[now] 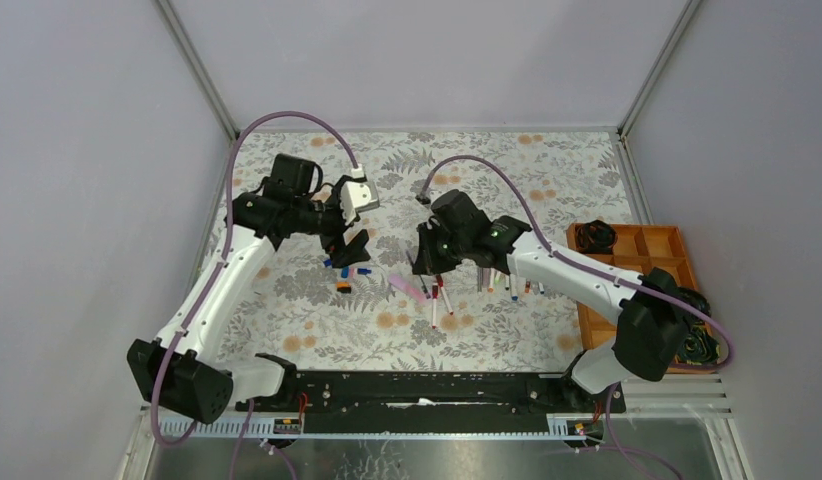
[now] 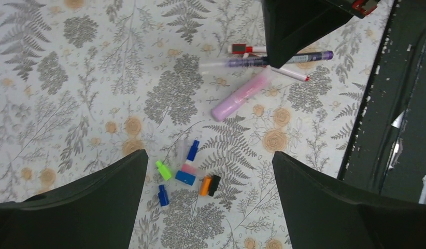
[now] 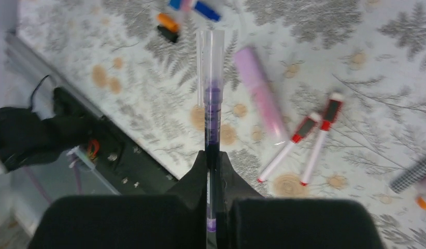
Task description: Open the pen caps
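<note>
Several loose pen caps (image 2: pixel 185 178) in blue, green, orange and black lie on the floral cloth, between the fingers of my left gripper (image 2: pixel 208 155). That gripper hovers above them, open and empty. In the top view the caps (image 1: pixel 343 276) sit just below the left gripper (image 1: pixel 352 247). My right gripper (image 3: pixel 211 161) is shut on a purple pen (image 3: pixel 211 111), whose clear cap (image 3: pixel 211 49) points away from the wrist. In the top view the right gripper (image 1: pixel 427 262) hangs right of the caps. Two red-capped pens (image 3: pixel 309 136) and a pink marker (image 3: pixel 260 93) lie on the cloth.
Several more pens (image 1: pixel 507 285) lie under the right forearm. A wooden compartment tray (image 1: pixel 647 245) holding black cables stands at the right edge. The black mounting rail (image 1: pixel 427 385) runs along the near edge. Grey walls enclose the cloth-covered table.
</note>
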Motion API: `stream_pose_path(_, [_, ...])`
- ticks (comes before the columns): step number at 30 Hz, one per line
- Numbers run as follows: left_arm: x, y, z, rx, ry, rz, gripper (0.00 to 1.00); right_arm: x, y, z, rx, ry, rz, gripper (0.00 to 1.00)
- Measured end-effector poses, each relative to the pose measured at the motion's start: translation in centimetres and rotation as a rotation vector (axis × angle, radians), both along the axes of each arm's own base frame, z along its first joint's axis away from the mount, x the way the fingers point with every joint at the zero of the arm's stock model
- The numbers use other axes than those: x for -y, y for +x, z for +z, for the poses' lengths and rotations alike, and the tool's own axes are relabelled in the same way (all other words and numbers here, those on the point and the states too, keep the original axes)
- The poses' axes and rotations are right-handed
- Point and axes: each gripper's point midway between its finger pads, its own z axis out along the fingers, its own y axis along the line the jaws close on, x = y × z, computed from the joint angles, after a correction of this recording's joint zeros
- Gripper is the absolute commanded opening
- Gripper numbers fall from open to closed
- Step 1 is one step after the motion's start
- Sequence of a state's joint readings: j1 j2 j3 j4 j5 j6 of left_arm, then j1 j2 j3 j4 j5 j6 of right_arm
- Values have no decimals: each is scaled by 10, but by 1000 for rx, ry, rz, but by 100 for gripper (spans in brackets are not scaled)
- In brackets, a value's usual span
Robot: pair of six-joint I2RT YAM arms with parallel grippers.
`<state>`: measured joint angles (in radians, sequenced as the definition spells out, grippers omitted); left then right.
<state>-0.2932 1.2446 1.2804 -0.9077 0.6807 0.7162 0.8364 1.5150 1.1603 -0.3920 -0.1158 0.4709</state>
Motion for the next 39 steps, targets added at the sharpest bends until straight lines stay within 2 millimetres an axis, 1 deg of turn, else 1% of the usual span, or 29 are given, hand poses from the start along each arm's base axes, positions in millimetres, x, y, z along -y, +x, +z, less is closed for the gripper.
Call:
stream_pose_path(2, [3, -6, -3, -19, -6, -40, 98, -11, -9, 13, -32, 62, 57, 0])
stream_pose_path(7, [10, -20, -17, -89, -13, -131, 99, -21, -33, 30, -138, 150, 172, 0])
stream_pose_path(12, [22, -37, -15, -87, -47, -237, 98, -28, -48, 50, -207, 232, 258, 0])
stream_pose_path(17, [39, -64, -23, -86, -52, -370, 98, -32, -64, 60, -310, 317, 340, 0])
stream_pose_path(20, [44, -72, -26, -89, -50, -410, 95, -35, -72, 63, -377, 362, 391, 0])
stream_pose_path(23, [46, -76, -27, -82, -46, -438, 84, -39, -80, 65, -437, 401, 439, 0])
stream_pose_path(27, [49, -84, -30, -84, -35, -477, 57, -42, -86, 68, -482, 435, 476, 0])
stream_pose_path(28, [49, -86, -31, -84, -31, -488, 53, -42, -86, 69, -487, 441, 480, 0])
stream_pose_path(33, [48, -92, -41, -94, -3, -512, 39, -42, -88, 74, -505, 466, 496, 0])
stream_pose_path(35, [47, -93, -42, -94, 5, -514, 29, -42, -88, 75, -507, 470, 500, 0])
stream_pose_path(36, [45, -94, -44, -102, 12, -515, 22, -42, -87, 75, -505, 470, 498, 0])
stream_pose_path(37, [43, -97, -45, -116, 21, -516, 14, -41, -86, 74, -504, 471, 496, 7])
stream_pose_path(38, [42, -98, -46, -118, 22, -517, 5, -41, -84, 74, -500, 472, 493, 16])
stream_pose_path(39, [41, -102, -47, -131, 27, -525, 0, -40, -81, 73, -490, 470, 486, 26])
